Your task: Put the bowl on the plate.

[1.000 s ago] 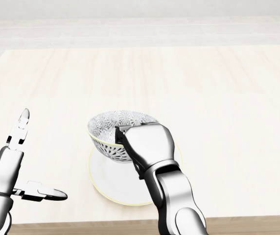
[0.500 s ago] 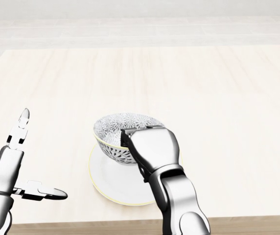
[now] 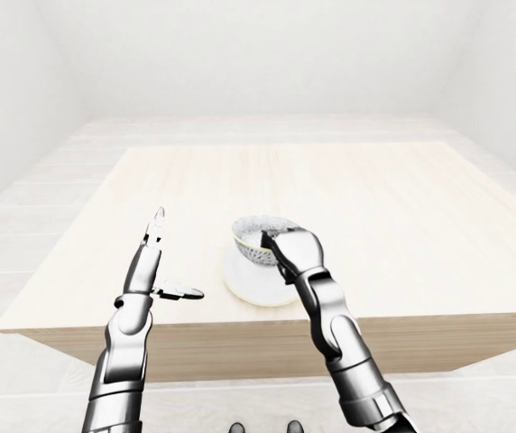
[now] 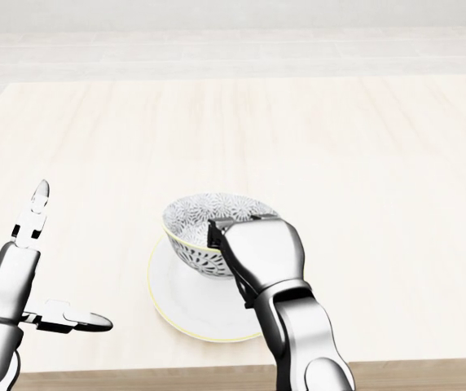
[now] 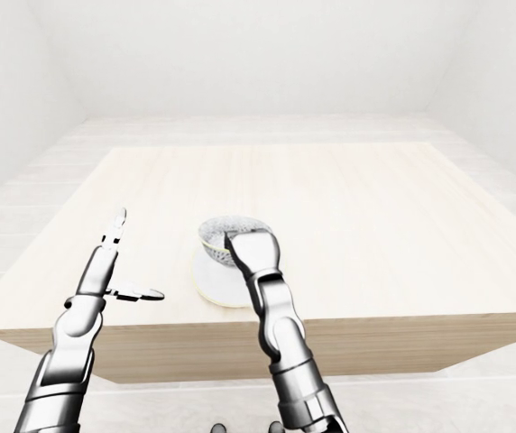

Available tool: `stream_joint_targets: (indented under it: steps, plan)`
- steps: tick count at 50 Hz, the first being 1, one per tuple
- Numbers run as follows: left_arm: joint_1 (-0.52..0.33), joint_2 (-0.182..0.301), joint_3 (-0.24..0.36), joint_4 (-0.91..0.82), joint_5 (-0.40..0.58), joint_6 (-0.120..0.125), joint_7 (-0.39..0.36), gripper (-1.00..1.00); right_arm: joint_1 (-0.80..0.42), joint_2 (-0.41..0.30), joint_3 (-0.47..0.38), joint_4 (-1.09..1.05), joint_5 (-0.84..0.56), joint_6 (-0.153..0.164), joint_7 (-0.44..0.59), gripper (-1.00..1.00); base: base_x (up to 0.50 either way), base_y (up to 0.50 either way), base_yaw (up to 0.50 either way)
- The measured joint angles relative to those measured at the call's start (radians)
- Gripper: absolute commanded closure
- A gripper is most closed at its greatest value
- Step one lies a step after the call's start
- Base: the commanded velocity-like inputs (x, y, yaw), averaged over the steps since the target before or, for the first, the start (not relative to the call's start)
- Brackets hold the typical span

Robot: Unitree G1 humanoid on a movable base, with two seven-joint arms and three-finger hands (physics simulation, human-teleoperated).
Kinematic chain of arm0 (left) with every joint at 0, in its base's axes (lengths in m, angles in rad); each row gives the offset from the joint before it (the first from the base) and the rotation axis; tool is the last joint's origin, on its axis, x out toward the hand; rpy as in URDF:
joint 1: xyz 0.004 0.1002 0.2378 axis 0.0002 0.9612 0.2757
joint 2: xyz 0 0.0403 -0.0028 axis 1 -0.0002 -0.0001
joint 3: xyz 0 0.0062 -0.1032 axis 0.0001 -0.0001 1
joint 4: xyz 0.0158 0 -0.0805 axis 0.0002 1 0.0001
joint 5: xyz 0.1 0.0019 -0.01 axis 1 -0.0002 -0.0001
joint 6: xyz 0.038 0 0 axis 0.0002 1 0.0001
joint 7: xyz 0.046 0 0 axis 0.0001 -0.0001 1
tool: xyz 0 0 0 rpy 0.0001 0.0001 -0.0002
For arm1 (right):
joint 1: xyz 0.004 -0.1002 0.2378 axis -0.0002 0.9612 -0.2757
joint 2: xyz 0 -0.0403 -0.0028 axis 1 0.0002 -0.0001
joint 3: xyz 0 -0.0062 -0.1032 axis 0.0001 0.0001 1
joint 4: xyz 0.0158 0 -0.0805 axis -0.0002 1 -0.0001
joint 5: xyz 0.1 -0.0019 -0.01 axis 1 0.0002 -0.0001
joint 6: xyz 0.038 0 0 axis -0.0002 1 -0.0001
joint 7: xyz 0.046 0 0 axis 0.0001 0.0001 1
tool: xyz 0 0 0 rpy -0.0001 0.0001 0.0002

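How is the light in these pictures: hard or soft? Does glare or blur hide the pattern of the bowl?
Head view: soft, even light; the plate throws almost no shadow on the table; the pattern of the bowl is sharp, unblurred; the right hand has a pale sheen, no hard glare. Left-eye view: same flat light, the table's side face darker.

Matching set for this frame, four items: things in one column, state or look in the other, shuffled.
1. bowl
2. plate
3. left hand
4. right hand

A. open, holding nothing
B. plain white, yellowish edge
C. patterned, over the plate
D. closed on the bowl's rim

Pairs: 1-C, 2-B, 3-A, 4-D
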Motion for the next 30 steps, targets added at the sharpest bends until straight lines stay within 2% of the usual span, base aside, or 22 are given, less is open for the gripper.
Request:
stream_joint_targets:
  steps: [30]
  plan:
    - [0.0,-0.002,-0.002,-0.004,0.0,0.0,0.001,-1.0,0.032,-0.016,-0.006,0.005,0.017,0.0,-0.023,0.48,0.0,0.0,0.0]
